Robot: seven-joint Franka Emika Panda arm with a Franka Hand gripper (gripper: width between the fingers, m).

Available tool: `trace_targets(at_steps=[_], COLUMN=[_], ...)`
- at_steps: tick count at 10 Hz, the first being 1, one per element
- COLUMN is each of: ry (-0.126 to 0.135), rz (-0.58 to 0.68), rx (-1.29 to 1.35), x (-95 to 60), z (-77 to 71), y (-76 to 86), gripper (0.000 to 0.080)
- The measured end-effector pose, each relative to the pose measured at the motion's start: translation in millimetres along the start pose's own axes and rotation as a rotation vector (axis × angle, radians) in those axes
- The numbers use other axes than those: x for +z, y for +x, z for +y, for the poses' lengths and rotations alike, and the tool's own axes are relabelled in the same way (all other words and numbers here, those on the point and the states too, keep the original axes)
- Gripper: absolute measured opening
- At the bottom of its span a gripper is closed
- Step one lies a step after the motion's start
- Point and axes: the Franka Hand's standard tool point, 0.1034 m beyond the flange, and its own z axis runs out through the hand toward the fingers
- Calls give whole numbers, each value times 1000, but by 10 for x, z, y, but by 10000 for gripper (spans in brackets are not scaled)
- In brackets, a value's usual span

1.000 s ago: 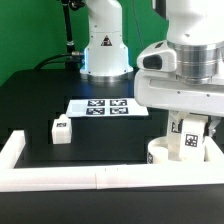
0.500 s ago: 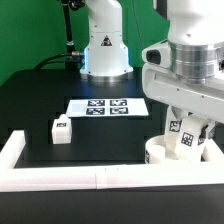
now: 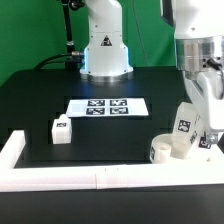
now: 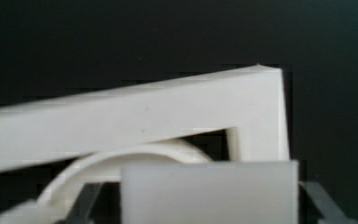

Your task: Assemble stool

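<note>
The round white seat [image 3: 168, 151] lies in the right front corner of the border rail. My gripper [image 3: 193, 120] is shut on a white leg [image 3: 186, 126] with a black-and-white tag, held tilted just above the seat's right side. In the wrist view the leg [image 4: 211, 190] fills the gap between my dark fingers [image 4: 91, 200], with the seat's curved rim [image 4: 108, 163] behind it. A second tagged leg [image 3: 62, 131] lies on the black table at the exterior view's left. A third leg stands in the seat, left of the held one.
The white border rail [image 3: 95, 178] runs along the front and up the left side; its corner shows in the wrist view [image 4: 247, 95]. The marker board [image 3: 107, 106] lies mid-table. The robot base [image 3: 105, 50] stands behind it.
The arm has swung toward the exterior view's right and turned its wrist. The held leg went from upright over the seat to tilted at the seat's right side.
</note>
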Motion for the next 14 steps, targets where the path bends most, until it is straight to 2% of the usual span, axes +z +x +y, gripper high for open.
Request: trace_targets(at_steps=[1, 4, 6, 8, 9, 10, 11, 12, 13, 14], ry=[44, 39, 38, 46, 62, 84, 141, 219, 261, 283], rz=[-15, -30, -38, -75, -99, -113, -130, -145, -150, -151], rx=[52, 241, 263, 399, 467, 516, 571, 645, 672, 691], x=[-2, 8, 10, 10, 9, 10, 7, -4, -7, -10], z=[11, 27, 29, -4, -13, -18, -23, -18, -14, -12], y=[2, -18, -18, 16, 28, 36, 42, 52, 49, 49], gripper=[336, 337, 337, 337, 337, 337, 337, 337, 337, 337])
